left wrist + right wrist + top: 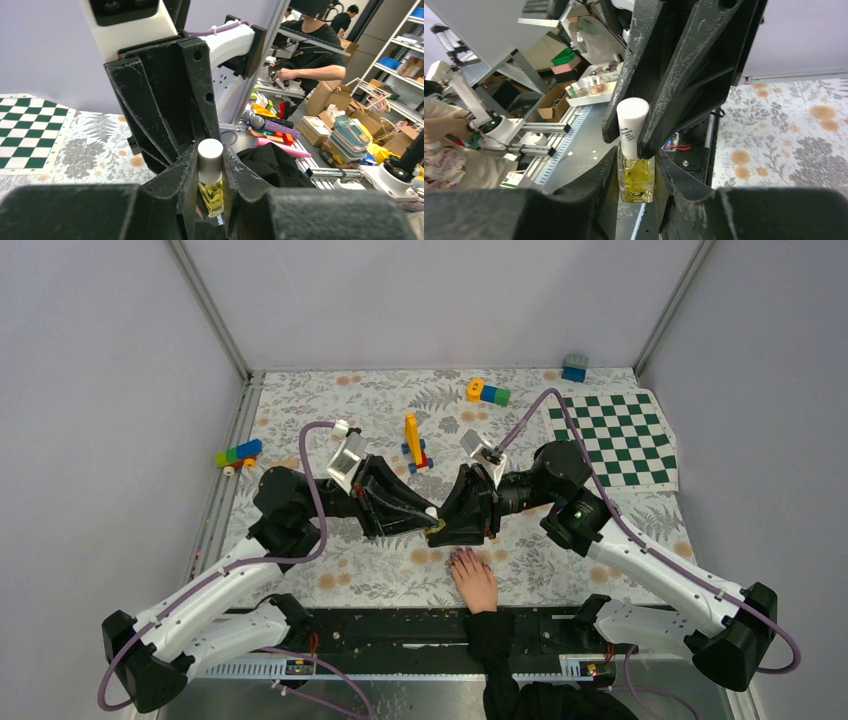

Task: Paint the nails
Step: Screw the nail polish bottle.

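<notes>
Yellow liquid shows through the glass of the small bottle (636,181) that both of your arms have between them at the middle of the table. Your right gripper (636,175) is clamped on the glass body, its two black fingers pressed against either side (the right wrist view shows this most plainly). Your left gripper (210,167) comes in from the opposite side and is closed around the tall white cap (631,125), with the fingertips tight against it. The bottle stands roughly upright with the cap on top, held between the two grippers, which meet nose to nose.

Just on the near side of that meeting point, the person's hand (474,582) lies palm down on the floral tablecloth (320,410). Its fingers are stretched out and slightly spread, pointing toward the grippers, and it holds nothing. The nails (462,556) are dark purplish-red tips at the ends of those fingers, far below your right gripper. None of them touches it. A black sleeve (495,640) runs back from the wrist over the near edge.

Toy bricks (238,454) lie scattered farther out on the cloth, and a green chequered mat (615,440) sits at the far right.
</notes>
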Robot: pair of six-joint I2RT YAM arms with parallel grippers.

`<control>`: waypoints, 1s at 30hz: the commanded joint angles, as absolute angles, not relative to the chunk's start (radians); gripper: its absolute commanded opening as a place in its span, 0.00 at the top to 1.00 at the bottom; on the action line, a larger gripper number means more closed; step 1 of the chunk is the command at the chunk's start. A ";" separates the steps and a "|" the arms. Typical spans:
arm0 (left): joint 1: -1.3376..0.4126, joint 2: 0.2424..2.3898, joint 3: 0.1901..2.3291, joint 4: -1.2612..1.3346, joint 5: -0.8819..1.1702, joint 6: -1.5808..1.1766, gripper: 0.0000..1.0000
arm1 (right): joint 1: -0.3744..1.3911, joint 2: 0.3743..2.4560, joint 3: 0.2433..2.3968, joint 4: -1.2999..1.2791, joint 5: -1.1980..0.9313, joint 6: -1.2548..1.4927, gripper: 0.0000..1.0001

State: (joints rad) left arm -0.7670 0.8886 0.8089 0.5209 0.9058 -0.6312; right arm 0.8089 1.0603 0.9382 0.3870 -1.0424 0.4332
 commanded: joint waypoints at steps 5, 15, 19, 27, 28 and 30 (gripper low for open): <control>-0.788 0.905 0.803 0.750 1.108 -0.785 1.00 | 0.801 1.089 0.997 0.660 -1.102 0.589 1.00; -0.788 0.894 0.812 0.679 1.070 -0.721 0.96 | 0.801 1.095 0.993 0.625 -1.081 0.572 1.00; -0.788 0.857 0.824 0.531 0.996 -0.607 0.58 | 0.801 1.077 0.982 0.568 -1.054 0.526 1.00; -0.778 0.798 0.854 0.303 0.820 -0.454 0.16 | 0.801 1.051 0.970 0.475 -1.022 0.446 1.00; -0.777 0.789 0.853 0.278 0.796 -0.442 0.14 | 0.801 1.050 0.970 0.462 -1.018 0.434 1.00; -0.770 0.768 0.849 0.249 0.748 -0.420 0.10 | 0.801 1.048 0.969 0.437 -1.011 0.416 1.00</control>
State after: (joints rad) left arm -0.7834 0.7963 0.8204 0.3710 0.8799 -0.5144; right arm 0.8032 1.0855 0.9394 0.4458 -1.0321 0.4732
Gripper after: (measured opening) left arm 0.863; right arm 0.335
